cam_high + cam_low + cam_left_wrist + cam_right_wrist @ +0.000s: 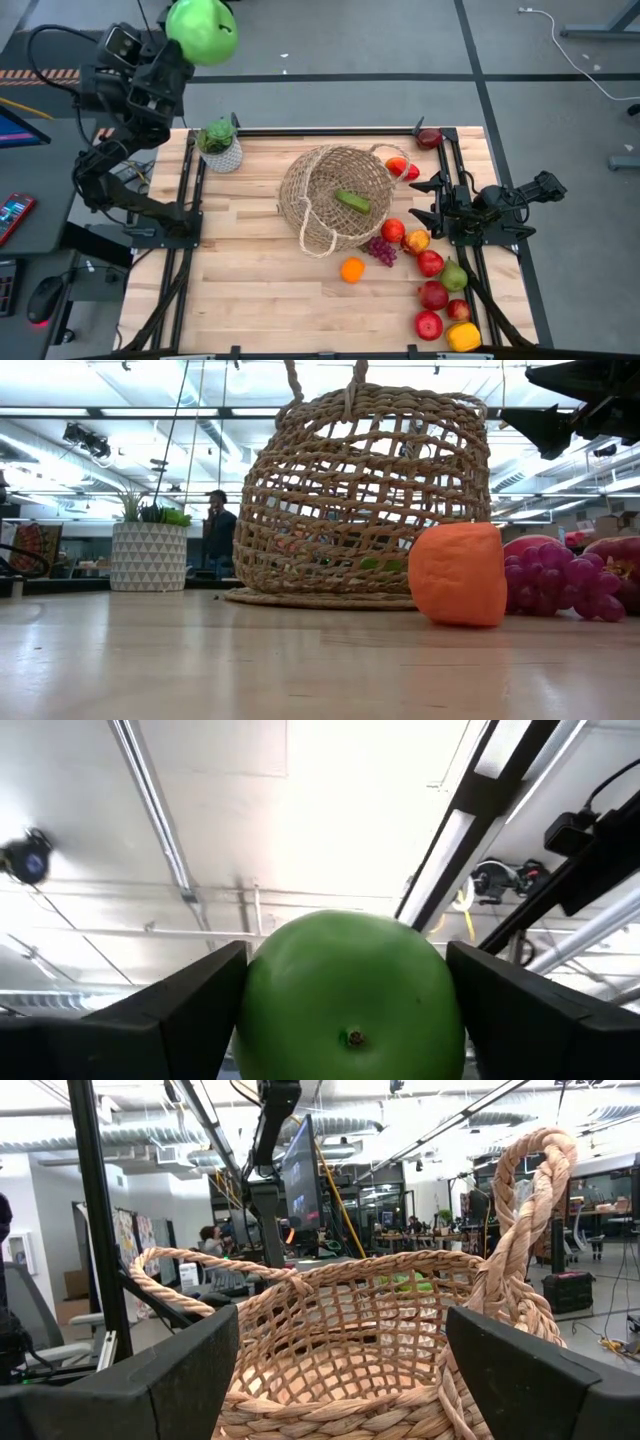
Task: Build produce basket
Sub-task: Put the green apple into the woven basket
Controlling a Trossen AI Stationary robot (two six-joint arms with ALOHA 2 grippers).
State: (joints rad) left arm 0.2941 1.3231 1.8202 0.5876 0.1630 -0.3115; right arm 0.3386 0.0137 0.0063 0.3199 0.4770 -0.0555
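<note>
From above, you can see the basket (335,198) in the middle of the table (250,290). It leans so its round mouth faces up and a bit toward the right arm. One loop handle (318,232) points to the near edge, the other (390,152) to the far right. A green cucumber (352,201) lies inside, its long way running slanted, from the far left to the near right. Your left gripper (190,45) is up high, past the far left corner, holding a green apple (202,31). Your right gripper (432,200) sits well above the table at the right edge, just beside the basket, with its claw wide and nothing in it. Red apples (431,295), an orange (352,269), purple grapes (382,250) and a yellow pepper (463,337) lie near it. A small white pot (221,150) with a plant stands at the far left.

From table height, the basket stands behind the orange (458,573), with the grapes (560,582) beside it and the pot (148,556) off to the side.

In the left wrist view, the green apple (352,1000) sits between the two fingers (170,1015), its little stem end facing you.

In the right wrist view, the basket (350,1350) rim is right in front of the wide-open fingers (150,1385).
</note>
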